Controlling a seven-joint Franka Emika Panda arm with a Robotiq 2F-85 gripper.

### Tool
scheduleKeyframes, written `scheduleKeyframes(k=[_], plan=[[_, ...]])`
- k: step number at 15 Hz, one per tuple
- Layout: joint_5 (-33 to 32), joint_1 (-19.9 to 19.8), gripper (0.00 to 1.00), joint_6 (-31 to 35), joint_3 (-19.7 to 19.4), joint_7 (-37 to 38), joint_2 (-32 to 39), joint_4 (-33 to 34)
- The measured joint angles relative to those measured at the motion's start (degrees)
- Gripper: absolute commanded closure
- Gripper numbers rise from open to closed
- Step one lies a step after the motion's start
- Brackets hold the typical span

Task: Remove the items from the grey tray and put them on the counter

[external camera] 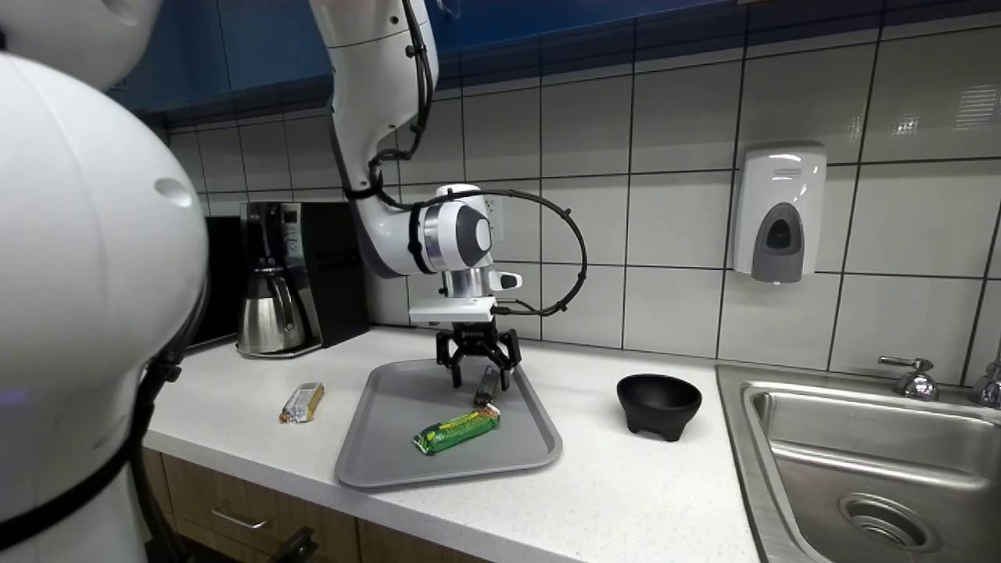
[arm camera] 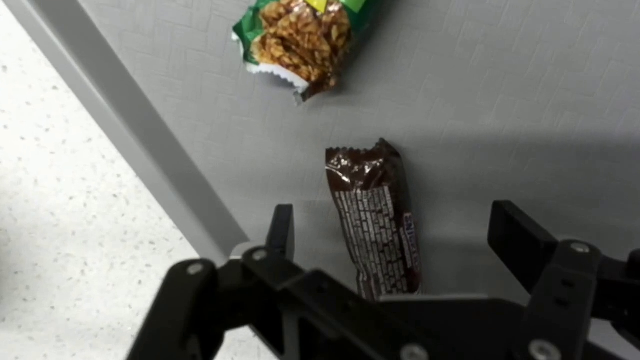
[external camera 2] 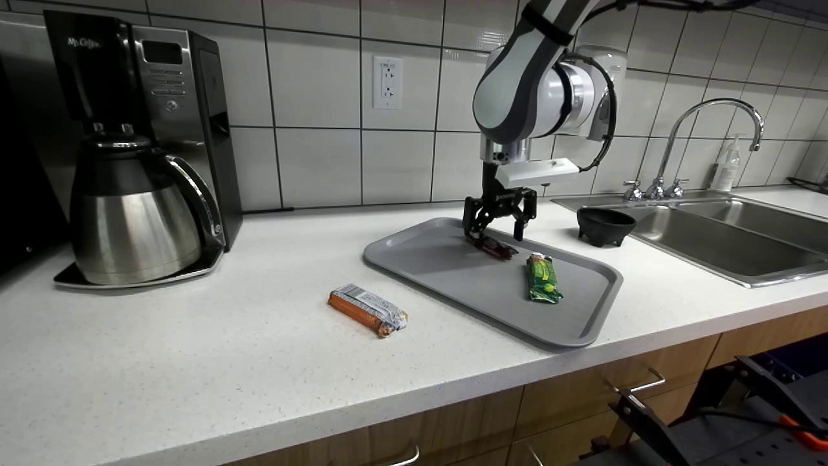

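Hanging over the wall-side end of the grey tray (external camera 2: 440, 259), the black gripper (external camera: 481, 383) has its jaws spread wide, one to each side of a brown bar (arm camera: 375, 235) that lies on the tray. In the wrist view a gap shows between the bar and each jaw. Along the side of its wrapper the lettering starts SNICK, the last letters being blurred; the block of fine white print beside it is too small to make out. Towards the front edge of the counter (external camera 2: 259, 375), on the same tray, lies a green bar (external camera: 457, 429), its lettering unreadable at this size. The tray reaches from near the counter's back edge to just beside the front edge. Outside it, between the same two edges, an orange bar (external camera 2: 367, 309) lies directly on the counter with a pale panel of print, also illegible here. Standing at the back edge, the coffee maker (external camera 2: 171, 97) carries the name Mr. Coffee above its carafe (external camera 2: 136, 223). Across the tray from it, a black bowl (external camera: 659, 403) sits near the sink (external camera: 751, 453)
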Motion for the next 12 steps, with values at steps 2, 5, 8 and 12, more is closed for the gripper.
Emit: scheduleKeyframes(k=[2,5,8,12], plan=[[0.00,0.00,0.25,0.00,-0.12,0.00,1.14,0.98],[0.01,0.00,0.42,0.00,-0.16,0.00,2.24,2.32],[0.01,0.00,0.66,0.00,-0.16,0.00,2.66,3.05],[0.08,-0.01,0.97,0.00,-0.16,0.00,2.78,3.28]])
